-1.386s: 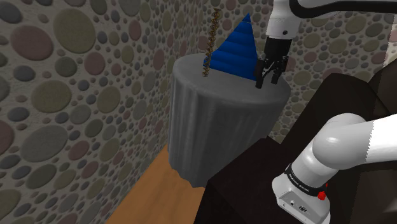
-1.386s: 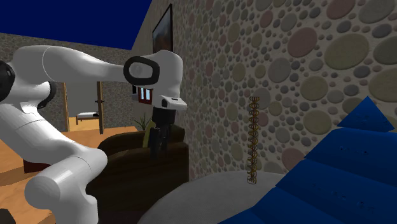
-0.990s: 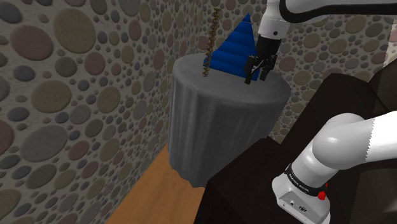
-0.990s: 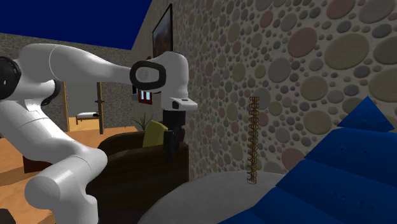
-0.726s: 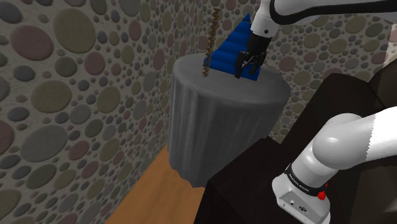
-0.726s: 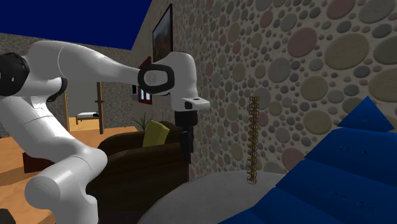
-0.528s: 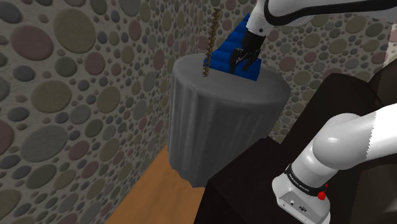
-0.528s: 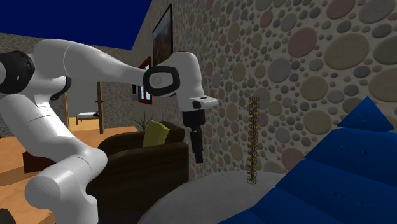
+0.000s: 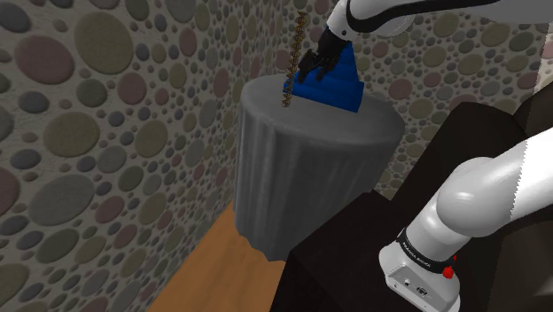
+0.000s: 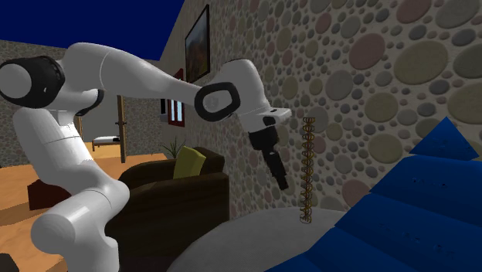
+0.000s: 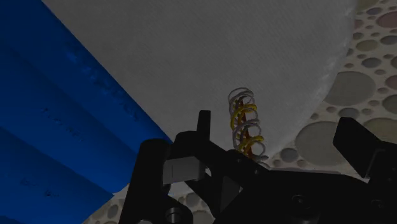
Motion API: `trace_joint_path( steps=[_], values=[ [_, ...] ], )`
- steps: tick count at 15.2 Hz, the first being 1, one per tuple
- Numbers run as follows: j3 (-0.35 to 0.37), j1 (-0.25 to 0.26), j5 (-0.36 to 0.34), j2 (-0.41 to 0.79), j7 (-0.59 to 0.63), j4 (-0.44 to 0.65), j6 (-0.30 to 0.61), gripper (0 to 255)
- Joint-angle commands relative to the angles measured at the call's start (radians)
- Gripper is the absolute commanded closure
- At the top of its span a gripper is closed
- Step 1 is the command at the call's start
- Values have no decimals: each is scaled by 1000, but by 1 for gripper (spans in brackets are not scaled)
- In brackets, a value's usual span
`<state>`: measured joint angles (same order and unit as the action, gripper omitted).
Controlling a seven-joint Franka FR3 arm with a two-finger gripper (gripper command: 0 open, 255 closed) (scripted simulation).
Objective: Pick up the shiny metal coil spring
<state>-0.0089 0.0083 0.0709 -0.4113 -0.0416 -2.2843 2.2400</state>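
The all-black 2-finger gripper (image 9: 310, 66) hung tilted above the round table draped in grey cloth (image 9: 310, 155), its jaws standing well apart with nothing held between them. The tall, thin, brownish-gold coil spring (image 9: 293, 62) stood upright on the tabletop close to the rim by the pebble-patterned wall (image 9: 106, 106), ahead of the jaws and not touched by them.

In the second exterior view the gripper (image 10: 283, 184) slanted down towards the spring (image 10: 307, 170). The fingertips were level with the spring's lower half, and a strip of wall (image 10: 371, 69) showed between the 2.

Along the gripper (image 11: 280, 137) in the wrist view, the spring (image 11: 245, 130) appeared in the gap between the jaws, with silvery, yellow and reddish turns. It stood closer to 1 finger (image 11: 203, 127) than to the other (image 11: 359, 146), on the grey cloth (image 11: 210, 51) just inside the rim. The blue ridged cone (image 11: 57, 127) lay out beyond that nearer finger.

The cone (image 9: 337, 87) sat on the same tabletop, beside and beneath the jaws in the shoulder view. The white arm (image 10: 131, 77) arched over from the dark box stand (image 9: 354, 257). Behind the arm stood a brown sofa (image 10: 166, 202) with a yellow cushion (image 10: 188, 162), and a wooden floor (image 9: 208, 270) ran below the table
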Motion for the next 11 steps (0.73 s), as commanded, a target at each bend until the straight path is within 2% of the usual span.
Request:
trace_joint_path(
  steps=[1, 5, 11],
  values=[
    [-10, 9, 16, 52, -29, 40, 68, 0],
    [-26, 26, 51, 123, -80, 109, 158, 0],
    [-27, 30, 61, 137, -93, 42, 239, 0]
  ],
)
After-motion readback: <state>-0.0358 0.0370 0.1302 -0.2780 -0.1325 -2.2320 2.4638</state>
